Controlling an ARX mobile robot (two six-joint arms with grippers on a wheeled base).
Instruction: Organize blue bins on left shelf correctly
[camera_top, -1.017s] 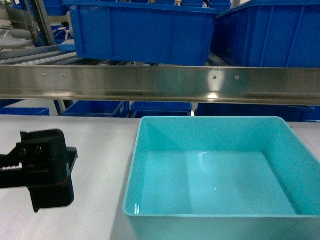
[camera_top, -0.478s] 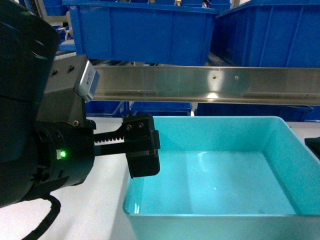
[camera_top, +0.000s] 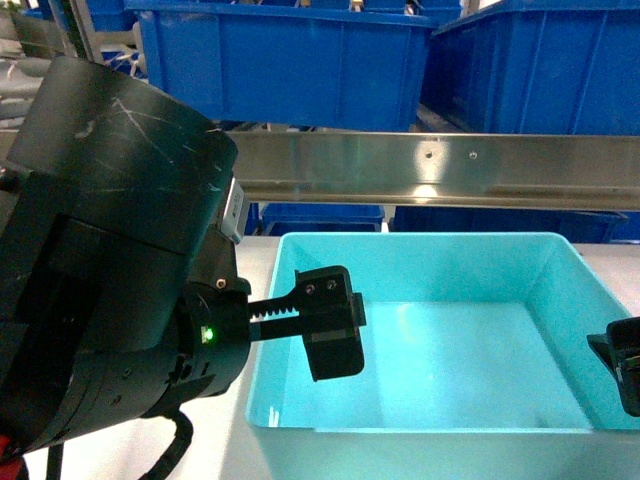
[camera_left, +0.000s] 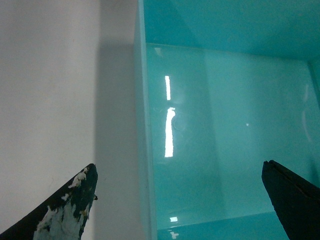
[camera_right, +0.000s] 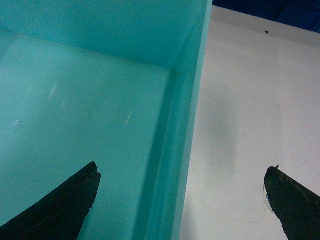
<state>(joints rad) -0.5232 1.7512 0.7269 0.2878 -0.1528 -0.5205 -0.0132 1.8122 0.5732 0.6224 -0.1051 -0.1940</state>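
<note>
One light turquoise blue bin (camera_top: 470, 360) sits empty on the white table right in front of me. My left gripper (camera_left: 180, 170) is open and straddles the bin's left wall (camera_left: 142, 125): one finger is over the table, the other over the bin's floor. In the head view only its inner finger (camera_top: 332, 335) shows, inside the bin. My right gripper (camera_right: 183, 170) is open too, astride the bin's right wall (camera_right: 187, 115). Only a finger of it (camera_top: 622, 368) shows at the head view's right edge. The left shelf is hidden behind my left arm.
A broad flat steel rail (camera_top: 430, 165) crosses just behind the bin. Deep royal-blue crates (camera_top: 290, 60) (camera_top: 540, 65) stand above it, and more (camera_top: 320, 215) sit below it. My bulky left arm (camera_top: 110, 270) blocks the left of the head view. White table (camera_right: 250, 100) lies right of the bin.
My left arm swung in from the left and its finger now hangs inside the bin. The right gripper's finger has come further into view at the right edge. The bin has not moved.
</note>
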